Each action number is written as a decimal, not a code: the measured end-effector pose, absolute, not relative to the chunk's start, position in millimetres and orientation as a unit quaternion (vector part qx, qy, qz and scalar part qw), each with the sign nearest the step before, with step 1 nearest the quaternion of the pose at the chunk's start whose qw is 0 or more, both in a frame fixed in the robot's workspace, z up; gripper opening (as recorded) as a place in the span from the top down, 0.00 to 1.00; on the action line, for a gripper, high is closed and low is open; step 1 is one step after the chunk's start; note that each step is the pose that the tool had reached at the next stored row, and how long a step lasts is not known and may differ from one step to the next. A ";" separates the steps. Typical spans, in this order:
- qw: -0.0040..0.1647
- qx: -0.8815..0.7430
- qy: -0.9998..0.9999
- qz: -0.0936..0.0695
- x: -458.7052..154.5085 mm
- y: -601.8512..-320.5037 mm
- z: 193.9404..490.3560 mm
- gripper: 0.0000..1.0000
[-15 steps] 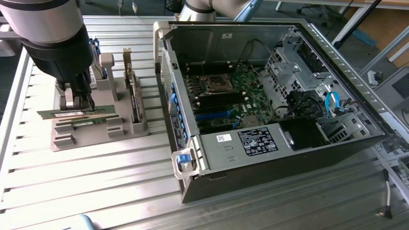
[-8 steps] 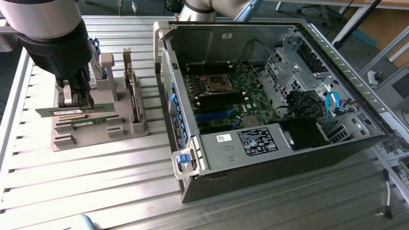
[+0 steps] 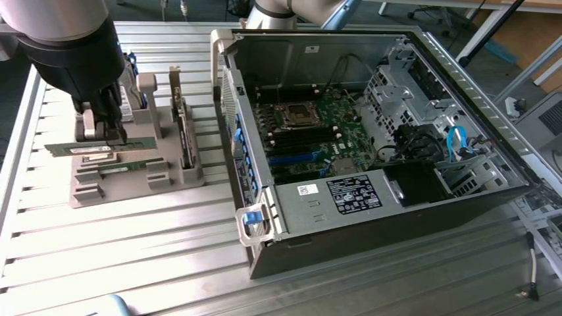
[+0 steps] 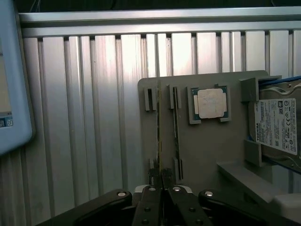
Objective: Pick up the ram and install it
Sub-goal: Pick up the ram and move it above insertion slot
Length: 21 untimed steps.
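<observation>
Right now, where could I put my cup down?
The ribbed table is bare between the grey holder and its near edge, toward the exterior view's left. Crowded: the holder, over which the gripper clamps the ram, and inside the computer case.

The ram (image 4: 158, 136) stands on edge between the jaws, clear above the outer slot of the holder (image 4: 207, 155) on the tabletop (image 4: 94, 117). Just beside the jaws, a second stick (image 4: 175, 127) stands in the next slot. Past it lie the processor (image 4: 209, 103), then the hard drive (image 4: 277, 125). The computer case (image 3: 378, 217) lies well apart, on the exterior view's right of the jaws.
</observation>
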<state>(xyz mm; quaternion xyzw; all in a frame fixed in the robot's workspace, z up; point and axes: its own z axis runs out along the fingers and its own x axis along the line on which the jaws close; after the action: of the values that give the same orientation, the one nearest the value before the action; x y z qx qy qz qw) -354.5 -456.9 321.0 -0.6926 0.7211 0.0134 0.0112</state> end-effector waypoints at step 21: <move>0.011 -0.692 0.722 0.013 -354.4 -456.9 346.0 0.88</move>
<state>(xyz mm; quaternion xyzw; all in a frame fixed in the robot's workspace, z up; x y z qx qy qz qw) -354.4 -456.9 346.0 -0.6920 0.7217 0.0134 0.0112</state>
